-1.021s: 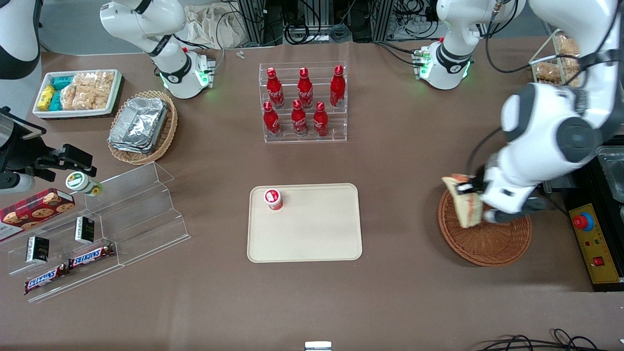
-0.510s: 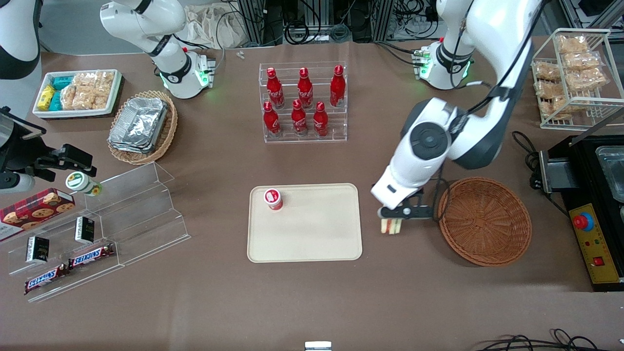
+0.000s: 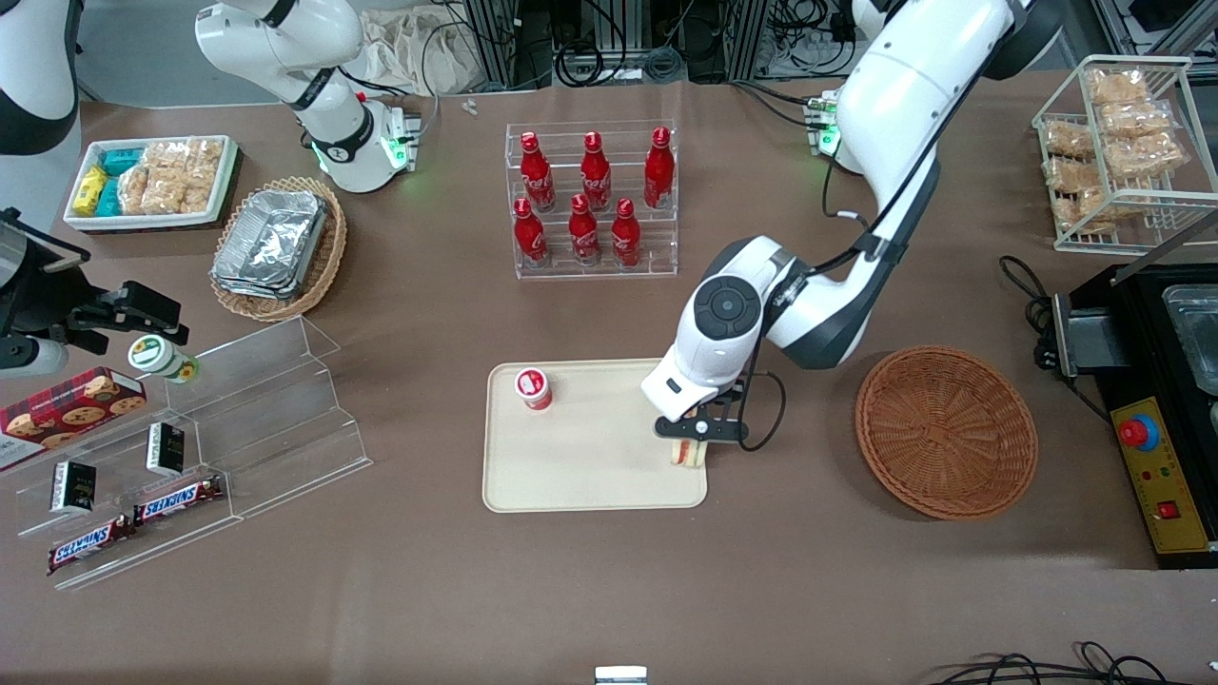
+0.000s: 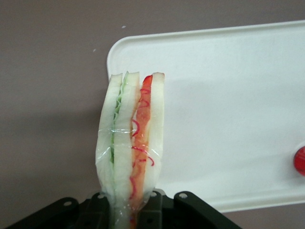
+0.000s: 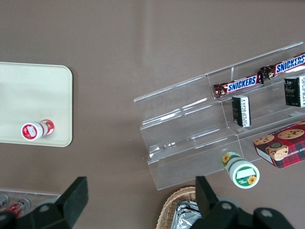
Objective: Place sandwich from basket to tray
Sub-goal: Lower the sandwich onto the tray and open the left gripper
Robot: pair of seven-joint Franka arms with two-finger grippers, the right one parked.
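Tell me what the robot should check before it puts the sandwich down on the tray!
1. Claw shut on the sandwich: ok.
2. Sandwich out of the basket: ok, basket holds nothing.
3. Sandwich over the tray: only just, at the edge nearest the basket.
4. Red-capped cup standing on the tray, apart from the sandwich: ok.
5. Sandwich touching the tray: cannot tell.

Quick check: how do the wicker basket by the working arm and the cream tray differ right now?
The basket is round, woven, reddish-brown and holds nothing; the tray is flat, smooth, cream, rectangular and carries a small red-and-white container. The hand, shut on the sandwich, is over the tray's edge, not the basket. Both sit on the brown table.
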